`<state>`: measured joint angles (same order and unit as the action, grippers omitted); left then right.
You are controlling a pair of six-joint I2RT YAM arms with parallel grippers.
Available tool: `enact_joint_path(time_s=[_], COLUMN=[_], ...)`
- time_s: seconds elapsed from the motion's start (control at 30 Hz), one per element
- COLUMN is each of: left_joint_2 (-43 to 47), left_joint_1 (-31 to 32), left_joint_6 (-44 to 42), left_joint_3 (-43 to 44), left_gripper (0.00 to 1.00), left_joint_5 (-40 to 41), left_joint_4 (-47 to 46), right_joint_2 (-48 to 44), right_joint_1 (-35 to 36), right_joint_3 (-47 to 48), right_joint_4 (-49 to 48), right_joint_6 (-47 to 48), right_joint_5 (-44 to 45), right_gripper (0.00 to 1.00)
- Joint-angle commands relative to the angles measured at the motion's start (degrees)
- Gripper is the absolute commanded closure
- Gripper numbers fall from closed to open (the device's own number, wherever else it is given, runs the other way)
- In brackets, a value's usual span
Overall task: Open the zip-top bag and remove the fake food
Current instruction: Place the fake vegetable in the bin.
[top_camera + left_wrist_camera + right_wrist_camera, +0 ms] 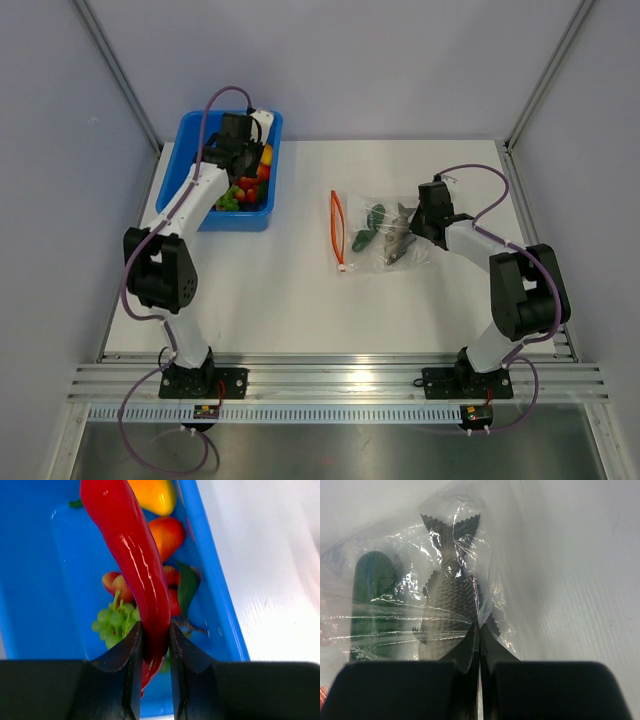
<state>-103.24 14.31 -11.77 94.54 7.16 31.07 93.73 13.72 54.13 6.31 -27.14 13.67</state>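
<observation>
The zip-top bag [385, 235] lies on the white table, its orange-red zip strip [338, 232] at the left end spread in a narrow loop. A grey fish [450, 595] and a green cucumber [372, 595] lie inside the bag. My right gripper [480, 630] is shut on the clear film of the bag [510, 555] at the end away from the zip strip. My left gripper [156, 635] is shut on a long red pepper [135, 550] and holds it over the blue tub [30, 580]. Below it lie green grapes [112, 622], a yellow-orange pepper [155, 495] and red pieces [117, 582].
The blue tub [200, 125] stands at the table's back left corner, close to the left wall. Grey walls enclose the table on three sides. A metal rail [330, 375] runs along the near edge by the arm bases.
</observation>
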Motion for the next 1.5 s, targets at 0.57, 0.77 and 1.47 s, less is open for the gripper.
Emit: enact_joint_path(time_s=[0.57,0.77,1.47], left_joint_2=[-15.68,-10.41,11.84], left_joint_1=[-2.44,-2.53,11.44], left_joint_6=[3.51,1.75,3.68], left_joint_3=[13.66,4.78,-26.51], left_gripper=[0.38,0.01,0.06], left_joint_5=[-0.39,2.06,-8.04], left_joint_4=[-5.48,-12.43,-30.80], right_joint_2=[-0.92,-2.50,-0.30], right_joint_1=[-0.44,-0.44,-0.44], right_joint_3=[0.72,-1.04,1.33], right_joint_4=[-1.65,-3.49,-1.30], right_joint_6=[-0.73,-0.81,-0.37], right_joint_5=[-0.49,-1.10,-1.02], right_gripper=[1.00,1.00,1.00])
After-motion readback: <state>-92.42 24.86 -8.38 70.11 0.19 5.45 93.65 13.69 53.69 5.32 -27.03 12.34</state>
